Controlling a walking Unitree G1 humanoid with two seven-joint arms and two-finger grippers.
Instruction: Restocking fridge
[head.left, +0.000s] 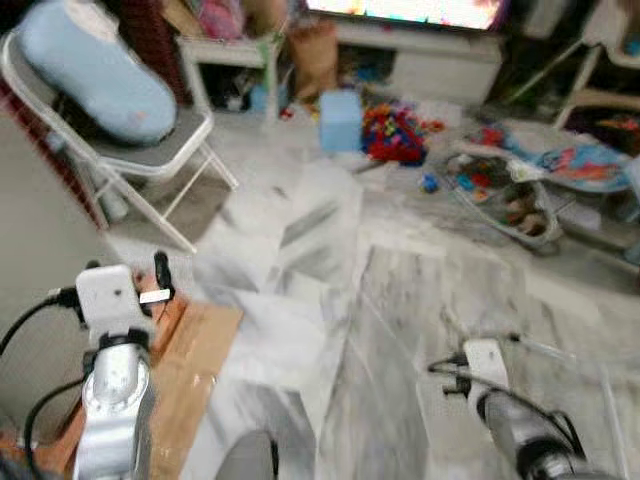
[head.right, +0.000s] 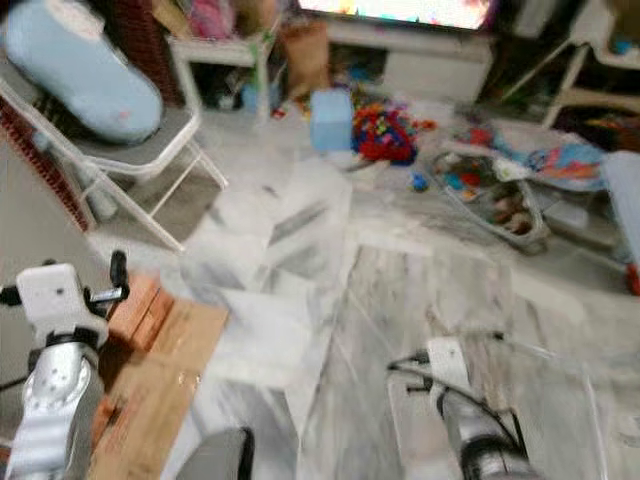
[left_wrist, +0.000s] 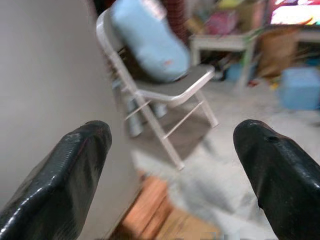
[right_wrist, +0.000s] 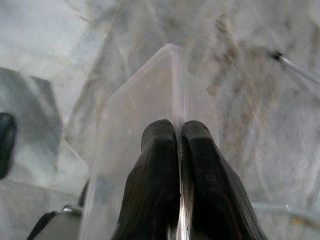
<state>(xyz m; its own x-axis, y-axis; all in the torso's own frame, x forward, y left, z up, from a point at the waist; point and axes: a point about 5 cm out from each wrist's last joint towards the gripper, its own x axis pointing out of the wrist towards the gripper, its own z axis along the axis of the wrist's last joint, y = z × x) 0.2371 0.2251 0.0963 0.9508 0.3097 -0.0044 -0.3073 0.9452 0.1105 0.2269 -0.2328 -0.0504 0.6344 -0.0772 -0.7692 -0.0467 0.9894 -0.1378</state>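
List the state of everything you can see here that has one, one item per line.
Left pincer: open, empty, raised toward the chair.
Right pincer: shut on the clear plastic bin's rim.
Clear plastic bin: held above the floor, looks empty.
Folding chair: unfolded, blue cushion resting on it.
TV: switched on.

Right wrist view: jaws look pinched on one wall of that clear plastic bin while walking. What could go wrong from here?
1. The right gripper pinches only a thin wall of the clear plastic bin; it may slip or swing.
2. The bin is nearly invisible against the grey marble floor, so clearance is hard to judge.
3. The scattered colourful toys and the white folding chair lie ahead; the head views look blurred.
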